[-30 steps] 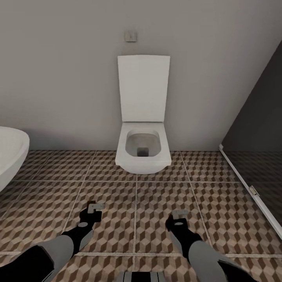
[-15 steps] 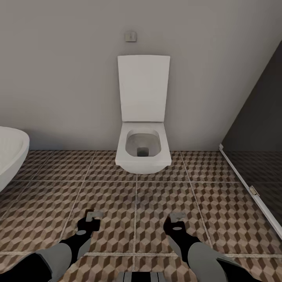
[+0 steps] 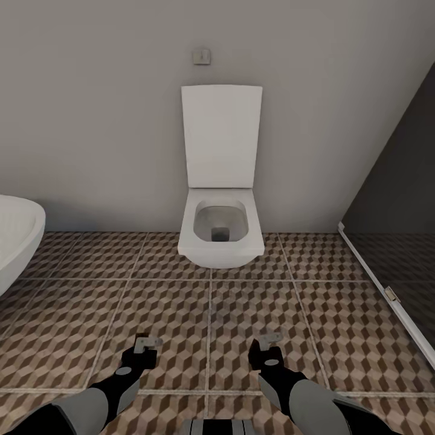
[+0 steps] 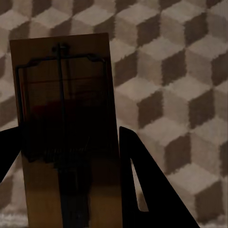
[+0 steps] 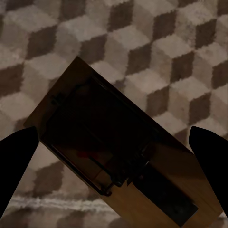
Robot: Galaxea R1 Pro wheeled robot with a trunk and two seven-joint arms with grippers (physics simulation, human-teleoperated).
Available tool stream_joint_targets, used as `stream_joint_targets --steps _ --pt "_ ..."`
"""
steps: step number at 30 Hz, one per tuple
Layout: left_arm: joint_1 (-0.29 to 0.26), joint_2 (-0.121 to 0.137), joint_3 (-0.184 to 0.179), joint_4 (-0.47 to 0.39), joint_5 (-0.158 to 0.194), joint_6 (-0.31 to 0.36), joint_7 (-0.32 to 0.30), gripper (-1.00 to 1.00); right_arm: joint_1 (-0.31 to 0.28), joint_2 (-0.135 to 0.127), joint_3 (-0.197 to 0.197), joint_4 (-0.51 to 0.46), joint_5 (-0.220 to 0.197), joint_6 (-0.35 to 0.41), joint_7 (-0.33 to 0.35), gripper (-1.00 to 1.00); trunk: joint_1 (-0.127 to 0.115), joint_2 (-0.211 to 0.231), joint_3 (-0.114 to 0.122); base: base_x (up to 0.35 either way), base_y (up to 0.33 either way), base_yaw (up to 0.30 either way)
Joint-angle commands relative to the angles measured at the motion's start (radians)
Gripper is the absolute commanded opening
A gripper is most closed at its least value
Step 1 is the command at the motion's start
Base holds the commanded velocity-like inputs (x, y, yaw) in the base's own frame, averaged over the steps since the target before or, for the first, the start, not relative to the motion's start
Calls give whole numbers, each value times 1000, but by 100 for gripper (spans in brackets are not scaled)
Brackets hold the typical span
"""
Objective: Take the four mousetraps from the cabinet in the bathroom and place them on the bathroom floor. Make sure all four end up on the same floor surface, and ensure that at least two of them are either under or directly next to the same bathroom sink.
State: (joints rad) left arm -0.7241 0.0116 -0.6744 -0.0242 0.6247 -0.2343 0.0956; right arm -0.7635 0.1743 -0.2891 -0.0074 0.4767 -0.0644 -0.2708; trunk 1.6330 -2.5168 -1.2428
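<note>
Facing a white toilet with its lid raised against a grey wall, I hold both arms low over the bathroom floor, its tiles patterned in brown, beige and white cubes. My left hand is clenched on a mousetrap, a tan wooden board with dark wire and a faint red spot; in the left wrist view the board stands between the two dark fingers, one pressed along each long edge, with the tiles behind it. My right hand carries a second mousetrap. In the right wrist view this board lies slantwise across the gap, and the dark fingers stand wide at either side, meeting its edges there, but I cannot tell whether the hand grips it or how. In the head view each trap shows as a small pale piece at the tip of its hand, near me and above the floor. The curved white rim of a sink enters at the far left, and a dark glass partition with a pale lower rail runs along the right.
</note>
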Motion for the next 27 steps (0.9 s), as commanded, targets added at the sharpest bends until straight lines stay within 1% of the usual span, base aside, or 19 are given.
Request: stream_joint_targets --steps 1,6,14,21,27 --pt "0 -1 -8 -2 1 0 5 -100 0 0 -8 2 8 -4 -4 -100 0 0 -1 0 0 0" --pt "1 -6 -7 -4 1 0 4 -100 0 0 -9 10 5 -7 -2 -100 0 0 -1 0 0 0" --pt "0 -4 -6 -2 4 -1 4 -100 -3 0 -8 36 6 -30 3 -100 0 0 -1 0 0 0" --pt "0 -10 -5 6 39 12 4 -100 -6 0 -8 38 6 -33 4 -100 0 0 -1 0 0 0" --pt "2 -13 -5 9 45 42 4 -100 -6 0 -8 38 7 -34 5 -100 0 0 -1 0 0 0"
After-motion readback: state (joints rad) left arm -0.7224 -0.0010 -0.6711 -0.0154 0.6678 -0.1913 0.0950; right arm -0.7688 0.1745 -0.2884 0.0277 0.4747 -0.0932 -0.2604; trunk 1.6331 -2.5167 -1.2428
